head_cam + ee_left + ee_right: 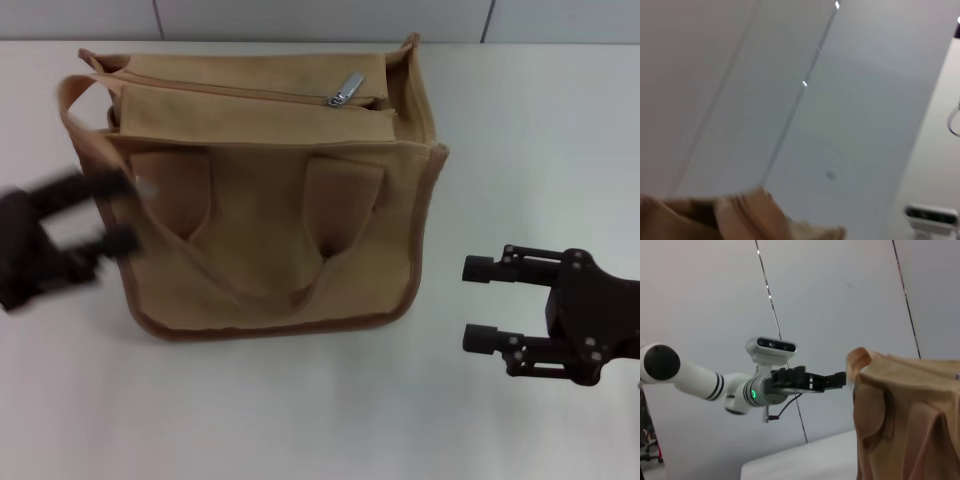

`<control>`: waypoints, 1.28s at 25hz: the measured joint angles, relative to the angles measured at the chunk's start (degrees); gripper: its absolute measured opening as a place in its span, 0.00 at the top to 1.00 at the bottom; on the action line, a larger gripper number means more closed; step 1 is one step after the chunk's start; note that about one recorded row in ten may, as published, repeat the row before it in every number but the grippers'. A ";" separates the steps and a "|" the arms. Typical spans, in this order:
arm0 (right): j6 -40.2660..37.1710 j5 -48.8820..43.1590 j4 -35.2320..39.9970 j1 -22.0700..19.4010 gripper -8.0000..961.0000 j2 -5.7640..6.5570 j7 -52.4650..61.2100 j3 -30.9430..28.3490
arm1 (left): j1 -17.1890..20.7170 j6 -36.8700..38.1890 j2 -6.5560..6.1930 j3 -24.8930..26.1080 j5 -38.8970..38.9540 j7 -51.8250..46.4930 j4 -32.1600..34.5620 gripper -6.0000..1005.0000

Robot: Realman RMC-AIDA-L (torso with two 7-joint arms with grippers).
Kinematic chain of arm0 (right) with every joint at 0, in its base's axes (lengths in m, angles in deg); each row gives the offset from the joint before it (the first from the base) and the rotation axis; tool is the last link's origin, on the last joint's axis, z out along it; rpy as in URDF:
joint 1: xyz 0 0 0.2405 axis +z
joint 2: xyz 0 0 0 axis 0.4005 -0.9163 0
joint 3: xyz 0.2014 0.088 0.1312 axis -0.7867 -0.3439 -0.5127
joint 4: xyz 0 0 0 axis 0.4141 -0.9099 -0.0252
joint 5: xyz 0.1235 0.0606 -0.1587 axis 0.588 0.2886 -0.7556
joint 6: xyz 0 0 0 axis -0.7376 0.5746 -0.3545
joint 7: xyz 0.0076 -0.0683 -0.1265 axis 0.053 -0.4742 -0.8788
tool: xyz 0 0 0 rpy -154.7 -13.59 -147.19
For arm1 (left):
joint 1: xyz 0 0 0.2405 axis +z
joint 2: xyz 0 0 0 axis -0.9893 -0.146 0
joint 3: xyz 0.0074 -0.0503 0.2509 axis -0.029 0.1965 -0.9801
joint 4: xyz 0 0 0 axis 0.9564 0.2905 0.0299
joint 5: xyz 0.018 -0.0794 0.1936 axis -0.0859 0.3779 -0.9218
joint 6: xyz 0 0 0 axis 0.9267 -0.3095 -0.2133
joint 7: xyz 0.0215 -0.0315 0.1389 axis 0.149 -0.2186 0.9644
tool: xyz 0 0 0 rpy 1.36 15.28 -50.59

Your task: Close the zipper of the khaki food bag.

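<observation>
Khaki bag: the khaki food bag stands on the white bench in the centre-left of the head view, its top panel tipped toward the upper edge of the frame.
Zipper: the zipper runs along that top panel; its silver pull tab sits toward the upper right of the bag, so most of the line to its left looks closed.
Left claw: the left claw is at the left edge of the bag, fingers apart, blurred; one finger seems level with the bag's side wall, but contact cannot be told.
Right claw: the right claw hovers at the lower right of the head view, fingers apart and holding nothing, well apart from the bag.
Risk, bag shift: soft canvas probably gives; if the left claw only brushes the wall and gets no firm hold, a tug on the tab would likely drag the whole bag across the bench.
Risk, tab: the tab is small and lies flat; the right claw's wide fingers could slip off or pinch fabric.
Risk, handles: the loop handles droop on the front face and could snag a low approach.
Open room: bare bench lies right of and below the bag; the wall sits close behind the bag, so space there is tight.
</observation>
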 joint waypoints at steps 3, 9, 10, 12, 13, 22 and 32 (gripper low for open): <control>0.70 -1.51 -0.01 0.55 0.27 -0.37 -0.07 0.00 | -0.84 -0.07 0.83 -4.62 -2.16 1.90 -0.29 0.19; 1.82 -3.47 -0.01 1.72 0.27 -1.18 -0.62 0.07 | -2.28 -0.41 3.52 -8.30 -7.91 9.24 -1.89 0.19; 2.15 -3.62 -0.01 1.91 0.27 -1.34 -0.65 0.18 | -2.39 -0.48 3.79 -8.31 -8.66 10.37 -2.34 0.19; 3.08 -4.31 -0.01 2.29 0.27 -1.76 -0.68 0.31 | -2.66 -0.82 4.22 -8.32 -10.47 12.64 -2.99 0.19; 3.39 -4.86 -0.01 2.46 0.27 -2.01 -0.70 0.29 | -2.74 -1.22 4.44 -8.33 -11.17 13.53 -3.17 0.19; 4.65 -6.65 -0.83 3.65 0.27 -3.53 -1.94 0.28 | -3.17 -6.70 5.53 -8.43 -14.86 15.99 -3.34 0.19; 5.24 -6.66 -2.21 4.34 0.27 -3.77 -2.79 0.38 | -3.35 -7.07 5.22 -8.05 -15.38 16.02 -3.34 0.19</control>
